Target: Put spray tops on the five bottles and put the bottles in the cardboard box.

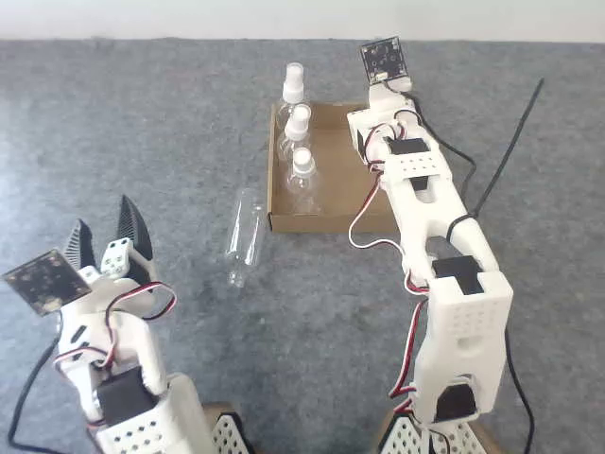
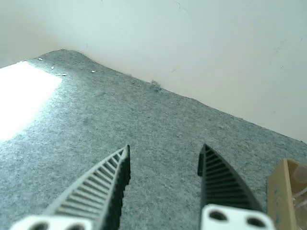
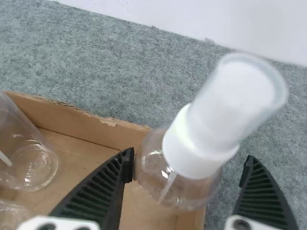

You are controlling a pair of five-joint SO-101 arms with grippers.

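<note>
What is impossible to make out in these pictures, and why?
High view: the right arm covers one side of the cardboard box; a bottle there would be hidden.
Left wrist view: the frame edge cuts off the box.
Right wrist view: the capped bottle hides its own base; inside or outside the box is unclear.

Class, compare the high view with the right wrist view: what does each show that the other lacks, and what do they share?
The high view adds an uncapped bottle lying on the table beside the cardboard box, and the left tool, open, near the table's front. The right wrist view adds the right tool, open, its fingers either side of a capped bottle at the box's wall. Shared: the cardboard box with clear bottles in it.
</note>
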